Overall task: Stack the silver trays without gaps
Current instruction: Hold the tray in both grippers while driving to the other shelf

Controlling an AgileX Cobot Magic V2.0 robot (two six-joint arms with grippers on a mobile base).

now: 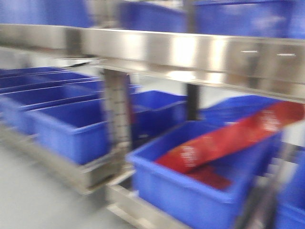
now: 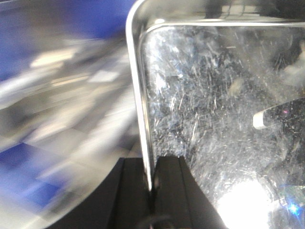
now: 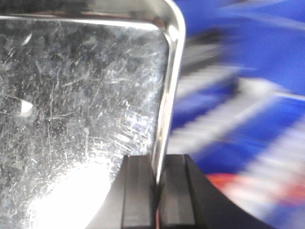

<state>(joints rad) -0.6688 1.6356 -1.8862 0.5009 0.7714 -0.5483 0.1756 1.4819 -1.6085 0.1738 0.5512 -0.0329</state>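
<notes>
A silver tray [image 2: 214, 124] with a scratched shiny floor fills the left wrist view. My left gripper [image 2: 151, 183] is shut on its left rim, one black finger on each side of the thin edge. The same kind of silver tray [image 3: 81, 95] fills the right wrist view, and my right gripper [image 3: 157, 181] is shut on its right rim. Whether both grippers hold one tray I cannot tell. The front view shows neither tray nor gripper.
A steel shelf rail [image 1: 190, 52] crosses the blurred front view. Below it stand deep blue bins [image 1: 71, 129]; the nearest blue bin [image 1: 190, 191] holds a long red package [image 1: 228, 138]. A steel upright post [image 1: 116, 114] stands between the bins.
</notes>
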